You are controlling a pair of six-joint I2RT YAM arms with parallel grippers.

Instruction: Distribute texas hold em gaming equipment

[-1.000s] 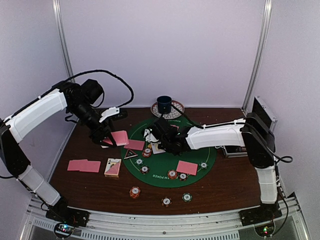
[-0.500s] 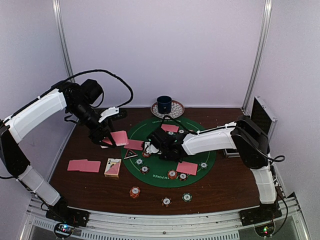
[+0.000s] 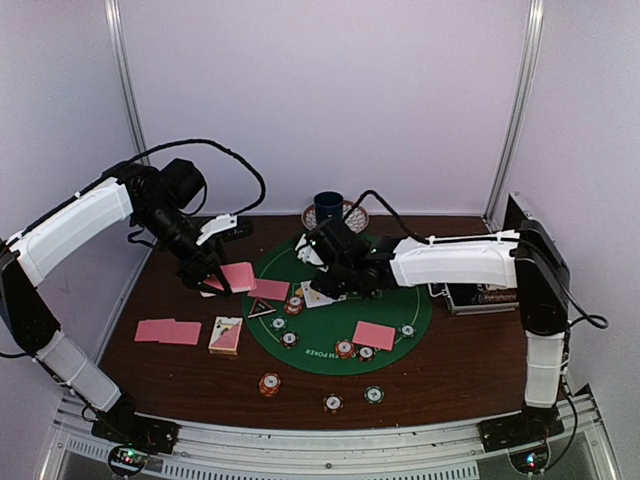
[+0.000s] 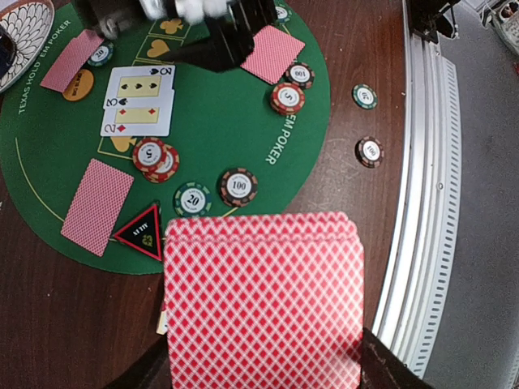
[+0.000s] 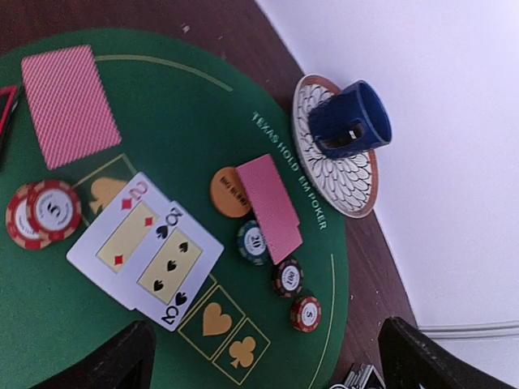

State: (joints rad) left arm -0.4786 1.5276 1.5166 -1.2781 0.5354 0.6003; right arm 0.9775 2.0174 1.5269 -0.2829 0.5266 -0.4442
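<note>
On the mat (image 5: 49,324), two face-up cards (image 5: 146,247), red-striped chips (image 5: 42,212); left tool (image 3: 208,277) gripping pink-backed deck (image 4: 263,308); right tool (image 5: 268,361) wide

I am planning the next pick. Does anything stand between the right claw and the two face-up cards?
Nothing visible does. The right claw hangs open over the face-up cards, which lie bare. The red chips sit beside them.

Same build on both, tbh; the left arm (image 3: 75,225) and right arm (image 3: 460,262) had chunky white shells on the long links and black housings at the joints; a thin black cable (image 3: 235,165) looped off the left one, and another cable (image 3: 385,208) off the right; the left end effector (image 3: 210,280) and right end effector (image 5: 266,340) were dark-fingered; the bases (image 3: 130,430) were black blocks.
</note>
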